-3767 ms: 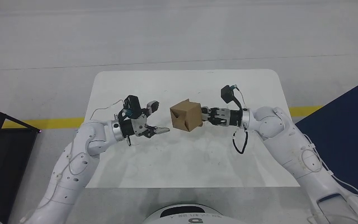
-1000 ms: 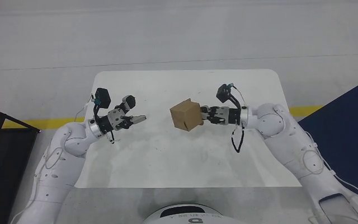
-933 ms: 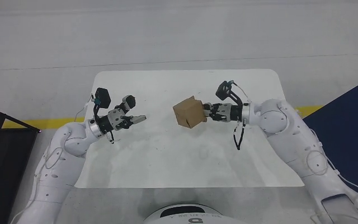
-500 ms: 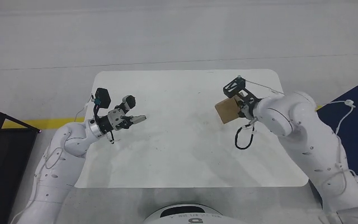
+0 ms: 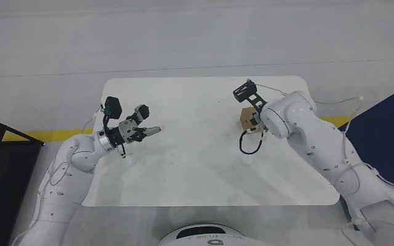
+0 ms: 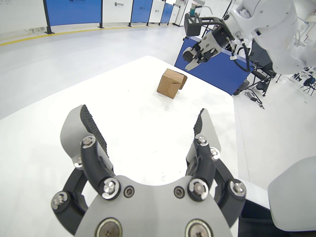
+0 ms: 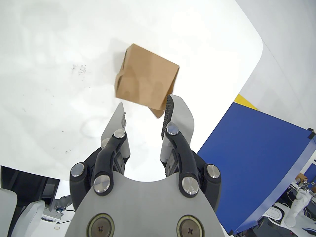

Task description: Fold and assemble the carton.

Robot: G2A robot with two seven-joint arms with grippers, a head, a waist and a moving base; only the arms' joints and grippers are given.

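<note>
A white table (image 5: pixel 203 178) is set on a pale grey floor (image 5: pixel 184 37), crossed by a yellow line (image 5: pixel 61 133). Blue and white panels (image 6: pixel 71 1) (on black posts) are ranged far off; a blue screen (image 5: pixel 385 123) is placed at the right.

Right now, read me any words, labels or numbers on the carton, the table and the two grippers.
Carton: none; the brown faces that show are plain.
Table: none; only faint scuff marks.
Left gripper: none; bare metal, screws and black ribbed pads.
Right gripper: none; the same bare metal and screws.
</note>
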